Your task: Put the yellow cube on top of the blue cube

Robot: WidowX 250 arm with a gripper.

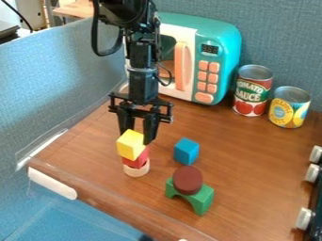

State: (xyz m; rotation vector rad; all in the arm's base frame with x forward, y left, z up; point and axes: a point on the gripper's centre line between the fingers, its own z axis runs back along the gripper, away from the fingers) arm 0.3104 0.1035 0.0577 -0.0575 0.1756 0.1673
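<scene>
Desk (pixel 245 188) of brown wood-grain board lies before you, with white knobs (pixel 304 219) by its right side. Near the front, you see a green arch-shaped block (pixel 202 198) with a dark brown round block (pixel 187 180) on top; beyond it stands a blue cube (pixel 186 151). Farther back are a toy microwave in teal and white (pixel 217 35), a red-and-green tomato sauce can (pixel 253 90) and a shorter yellow can (pixel 289 107). Blue-grey fabric panels (pixel 264 28) rise behind.

Your yellow cube (pixel 130 144) is bright and plain, with flat faces and crisp edges. It sits over a small red cube (pixel 135 161), above a pale round base (pixel 136 170), and well apart from the blue cube.

The yellow cube is at the lower end of your black gripper (pixel 140 135), covering part of it. The jaws stand about a cube's width apart; you cannot tell whether they grip it.
</scene>
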